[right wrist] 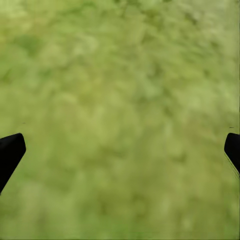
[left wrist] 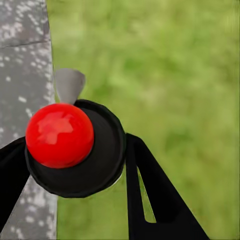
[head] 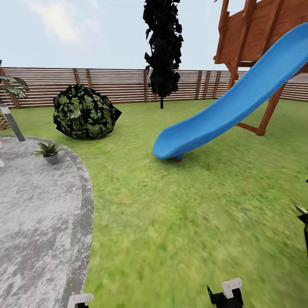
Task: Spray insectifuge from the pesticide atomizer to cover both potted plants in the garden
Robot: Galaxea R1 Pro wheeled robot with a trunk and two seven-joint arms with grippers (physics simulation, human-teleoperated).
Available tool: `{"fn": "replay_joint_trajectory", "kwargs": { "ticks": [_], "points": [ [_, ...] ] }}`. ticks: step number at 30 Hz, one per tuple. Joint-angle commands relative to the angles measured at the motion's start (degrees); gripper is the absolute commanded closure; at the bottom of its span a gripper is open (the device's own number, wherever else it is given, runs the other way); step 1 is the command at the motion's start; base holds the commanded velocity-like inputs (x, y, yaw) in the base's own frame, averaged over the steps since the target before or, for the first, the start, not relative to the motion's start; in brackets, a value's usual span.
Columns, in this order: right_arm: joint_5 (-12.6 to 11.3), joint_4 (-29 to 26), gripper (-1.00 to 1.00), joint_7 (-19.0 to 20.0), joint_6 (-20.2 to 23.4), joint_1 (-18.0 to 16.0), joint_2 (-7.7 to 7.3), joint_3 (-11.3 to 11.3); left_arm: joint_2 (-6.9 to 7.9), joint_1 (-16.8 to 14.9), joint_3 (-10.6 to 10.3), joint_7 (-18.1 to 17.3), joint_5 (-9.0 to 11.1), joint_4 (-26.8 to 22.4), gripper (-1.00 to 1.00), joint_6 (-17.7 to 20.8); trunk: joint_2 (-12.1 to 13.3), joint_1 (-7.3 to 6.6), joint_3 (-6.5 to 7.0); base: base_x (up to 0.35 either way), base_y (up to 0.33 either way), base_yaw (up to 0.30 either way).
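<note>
In the left wrist view my left gripper (left wrist: 75, 145) is shut on the pesticide atomizer (left wrist: 102, 160), whose round black top carries a red knob (left wrist: 59, 134) and a grey spout (left wrist: 69, 84). It hangs over the line where the grey patio (left wrist: 22, 60) meets the lawn. My right gripper (right wrist: 122, 145) is open above bare grass, with nothing between its black fingers. One potted plant (head: 49, 150), a green rosette in a small grey pot, stands on the patio (head: 34, 222) at the far left. It is too small to tell whether whitish specks lie on its leaves. The second potted plant is out of view.
A big dark-leaved shrub (head: 85, 112) sits behind the patio. A blue slide (head: 231, 107) on a wooden play tower (head: 261, 34) crosses the right side. A black tree (head: 162, 51) and a slatted fence (head: 115, 85) stand at the back. A grey post (head: 12, 123) leans at the far left.
</note>
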Motion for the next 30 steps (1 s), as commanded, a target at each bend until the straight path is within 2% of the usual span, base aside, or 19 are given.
{"fn": "replay_joint_trajectory", "kwargs": {
  "ticks": [1, 23, 30],
  "points": [
    [0.2, 0.0, -1.00, 0.4, -0.2, 0.0, 0.00, -0.5, 0.00, 0.0, 0.4, -0.6, 0.4, 0.1, 1.00, -0.1, 0.0, 0.03, -0.05, 0.340, 0.000, 0.000],
    [0.2, 0.0, -1.00, 0.4, -0.2, 0.0, 0.00, -0.5, -0.01, 0.0, 0.3, -0.6, 0.4, 0.1, 1.00, -0.1, 0.0, 0.03, -0.05, 0.340, 0.000, 0.001],
    [0.2, 0.0, -1.00, 0.4, -0.2, 0.0, 0.00, -0.5, -0.02, 0.0, 0.3, -0.6, 0.4, 0.1, 1.00, -0.1, 0.0, 0.03, -0.05, 0.340, 0.000, 0.120]
  ]
}}
